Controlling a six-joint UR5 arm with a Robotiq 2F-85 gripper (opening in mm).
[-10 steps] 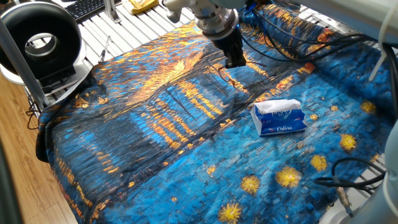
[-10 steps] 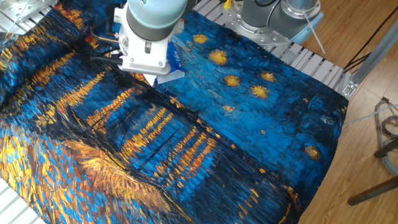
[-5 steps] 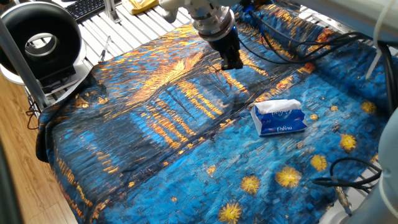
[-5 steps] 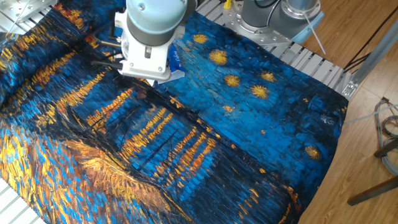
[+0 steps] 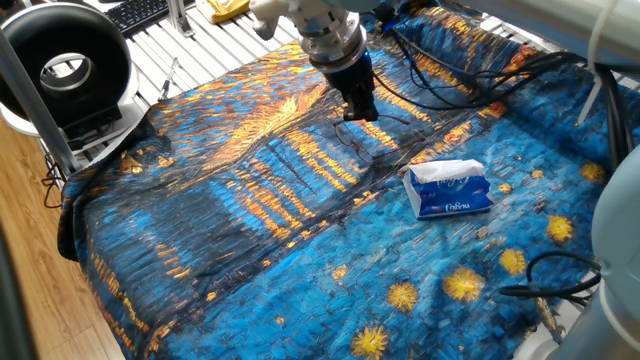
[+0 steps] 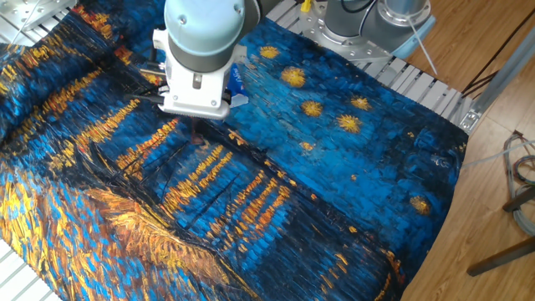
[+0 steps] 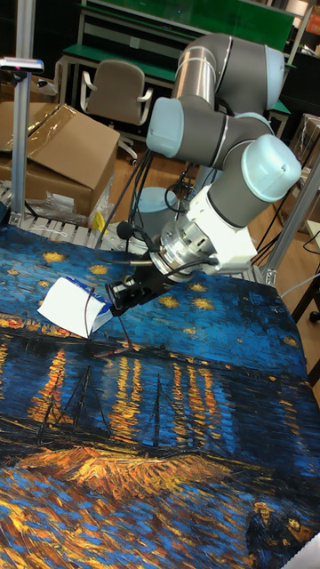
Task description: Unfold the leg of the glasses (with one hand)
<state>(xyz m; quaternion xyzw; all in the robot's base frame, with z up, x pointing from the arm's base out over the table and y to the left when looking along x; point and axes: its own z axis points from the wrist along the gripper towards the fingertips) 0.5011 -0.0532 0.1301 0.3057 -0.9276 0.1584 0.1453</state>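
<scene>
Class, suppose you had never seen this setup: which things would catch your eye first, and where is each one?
First, the painted cloth of blue and orange swirls that covers the whole table. Next, the big silver-grey arm bending down over it, its black gripper low above the cloth with the thin dark glasses at its tip. Then the blue-white tissue pack, lying on the cloth beside them.

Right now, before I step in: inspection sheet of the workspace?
Surface: table covered by a blue-orange painted cloth, wrinkled.
Job's things: glasses by the end effector; thin frame lifted clear of the cloth in the tall fixed view; leg state too fine to tell.
Clutter: tissue pack on the cloth.
End effector: end effector low over the glasses; open or shut cannot be told.
Cables: cable bundle across the far cloth; more at the corner.
Surroundings: ring-shaped fan, cardboard box, chair.
</scene>
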